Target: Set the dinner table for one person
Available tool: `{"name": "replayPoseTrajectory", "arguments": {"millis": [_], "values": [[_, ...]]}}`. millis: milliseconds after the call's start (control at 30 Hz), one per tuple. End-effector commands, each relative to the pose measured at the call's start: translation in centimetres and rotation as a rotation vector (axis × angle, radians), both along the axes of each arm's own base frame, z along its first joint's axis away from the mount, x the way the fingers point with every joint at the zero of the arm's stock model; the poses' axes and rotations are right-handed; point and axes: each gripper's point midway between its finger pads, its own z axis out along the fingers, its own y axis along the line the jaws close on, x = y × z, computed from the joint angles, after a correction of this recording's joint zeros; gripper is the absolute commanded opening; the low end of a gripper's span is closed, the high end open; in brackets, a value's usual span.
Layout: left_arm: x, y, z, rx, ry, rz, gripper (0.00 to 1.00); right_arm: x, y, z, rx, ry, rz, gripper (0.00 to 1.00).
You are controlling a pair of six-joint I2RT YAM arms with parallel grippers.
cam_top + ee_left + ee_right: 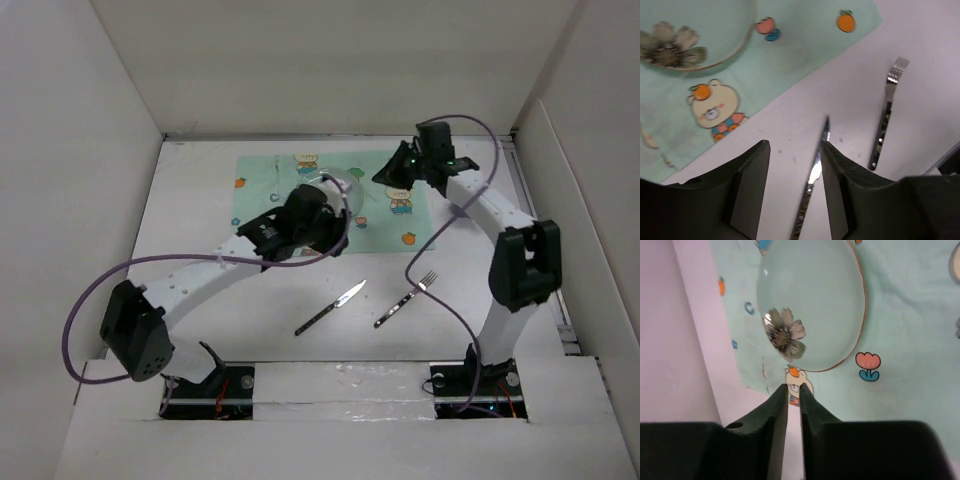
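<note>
The white dinner table (190, 240) carries a mint-green cartoon placemat (265, 190) at the back. A clear glass plate (342, 186) with a flower print lies on the mat, mostly hidden under my left gripper (325, 235). That gripper is open and empty, hovering above the mat's near edge. In the left wrist view a knife (813, 175) lies on the table (855, 90) below the open gripper (795, 145), with a fork (885, 115) to its right. My right gripper (390, 174) is shut and empty above the mat; the plate (815, 305) lies beyond its closed gripper (794, 389).
The knife (332, 306) and fork (406, 299) lie side by side on the near middle of the table, both slanted. White walls enclose the table at left, back and right. The right arm's cable loops down near the fork.
</note>
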Motion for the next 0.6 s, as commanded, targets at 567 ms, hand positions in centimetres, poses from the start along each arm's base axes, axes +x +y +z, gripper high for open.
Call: {"name": "replayPoseTrajectory", "arguments": {"millis": [567], "values": [[-8.9,-19.3,-10.9,0.259,-0.014,-0.385,0.51,-12.8,-16.2,21.1,-0.072,-0.482,-0.374,0.30]]}}
